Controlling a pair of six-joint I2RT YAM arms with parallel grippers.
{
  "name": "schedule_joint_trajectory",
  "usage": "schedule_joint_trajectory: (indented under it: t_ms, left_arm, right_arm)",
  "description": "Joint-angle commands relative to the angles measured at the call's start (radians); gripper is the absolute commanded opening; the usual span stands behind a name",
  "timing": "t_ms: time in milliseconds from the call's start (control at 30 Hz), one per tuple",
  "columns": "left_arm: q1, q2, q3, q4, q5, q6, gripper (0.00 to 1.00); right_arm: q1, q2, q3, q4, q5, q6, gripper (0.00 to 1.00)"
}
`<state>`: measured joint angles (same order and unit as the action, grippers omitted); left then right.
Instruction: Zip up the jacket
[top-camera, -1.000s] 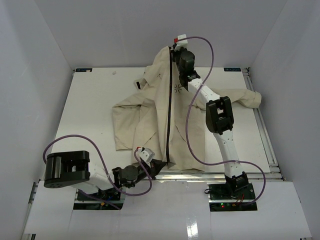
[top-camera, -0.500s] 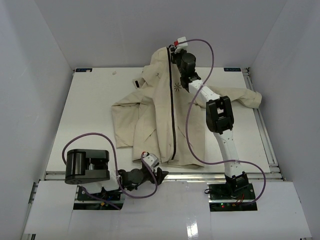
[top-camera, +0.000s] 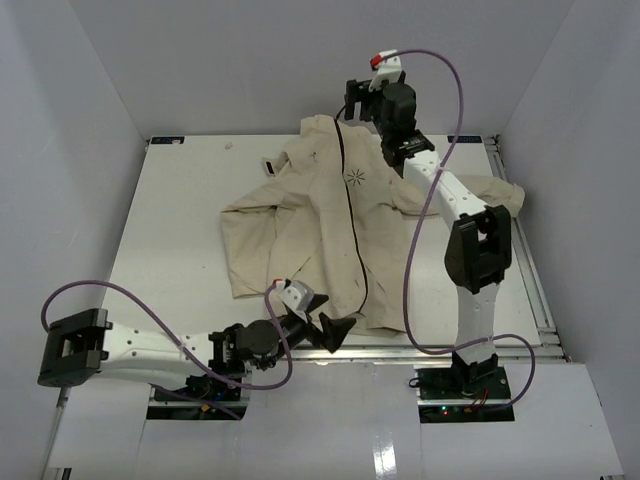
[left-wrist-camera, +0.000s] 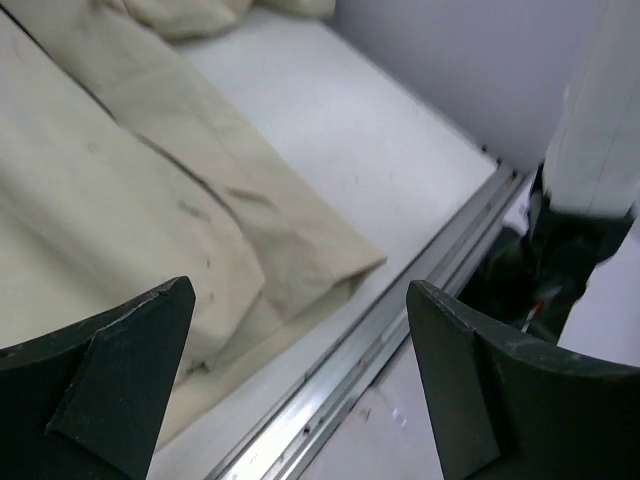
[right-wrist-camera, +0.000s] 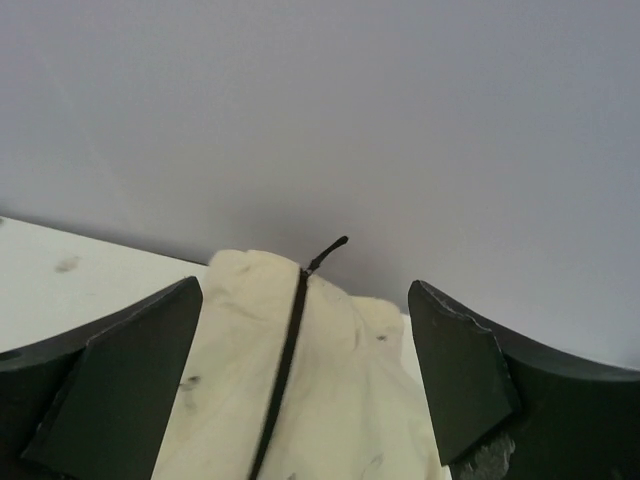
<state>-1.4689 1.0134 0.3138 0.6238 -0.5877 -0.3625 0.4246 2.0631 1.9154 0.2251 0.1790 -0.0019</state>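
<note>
The cream jacket (top-camera: 300, 235) lies spread on the white table (top-camera: 170, 230), front up, with a dark starburst logo (top-camera: 353, 177) on the chest. Its dark zipper (top-camera: 352, 240) runs as a closed line from collar to hem. My right gripper (top-camera: 358, 100) hangs open just above and behind the collar. In the right wrist view the zipper pull (right-wrist-camera: 330, 247) sticks up at the collar top, clear of my open right gripper (right-wrist-camera: 302, 290). My left gripper (top-camera: 323, 322) is open at the hem, over the table's near edge. In the left wrist view the jacket hem (left-wrist-camera: 290, 270) lies beyond my empty left gripper (left-wrist-camera: 300, 290).
White walls close in the table on three sides. A metal rail (left-wrist-camera: 350, 375) runs along the near edge, another rail (top-camera: 530, 270) along the right. One sleeve (top-camera: 495, 195) reaches toward the right wall. My right arm's base (left-wrist-camera: 590, 190) stands beyond the rail.
Both grippers have opened and let go of the jacket. The jacket has settled flat. My right gripper moved up and right off the collar; my left arm stretched out along the near edge.
</note>
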Motion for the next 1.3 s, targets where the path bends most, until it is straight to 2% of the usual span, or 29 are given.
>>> schedule_joint_trajectory:
  t_ms: [0, 100, 167, 267, 367, 500, 733, 900, 1267]
  left_arm:
    - [0.009, -0.190, 0.219, -0.356, -0.119, 0.078, 0.98]
    - [0.015, -0.266, 0.349, -0.449, -0.134, 0.129, 0.98]
    - [0.015, -0.287, 0.440, -0.510, -0.115, 0.155, 0.98]
    - [0.015, -0.266, 0.532, -0.620, -0.155, 0.183, 0.98]
    - [0.016, -0.253, 0.526, -0.648, -0.212, 0.210, 0.98]
    - [0.018, -0.303, 0.403, -0.535, -0.213, 0.252, 0.98]
    - [0.021, -0.415, 0.181, -0.308, -0.192, 0.357, 0.98]
    - [0.022, -0.415, 0.178, -0.369, -0.213, 0.372, 0.98]
    - [0.024, -0.365, 0.193, -0.394, -0.155, 0.320, 0.98]
  right_arm:
    - [0.046, -0.352, -0.098, -0.374, 0.101, 0.259, 0.90]
    - [0.098, -0.567, -0.298, -0.510, 0.116, 0.417, 0.90]
    - [0.184, -0.702, -0.493, -0.496, 0.156, 0.425, 0.90]
    - [0.283, -0.881, -0.627, -0.551, 0.263, 0.411, 0.90]
    - [0.305, -1.065, -0.766, -0.627, 0.272, 0.429, 0.90]
    - [0.310, -1.234, -0.939, -0.639, 0.236, 0.421, 0.90]
    - [0.310, -1.405, -1.105, -0.627, 0.192, 0.445, 0.90]
    - [0.310, -1.434, -1.119, -0.632, 0.178, 0.447, 0.90]
    - [0.309, -1.456, -1.146, -0.603, 0.175, 0.431, 0.90]
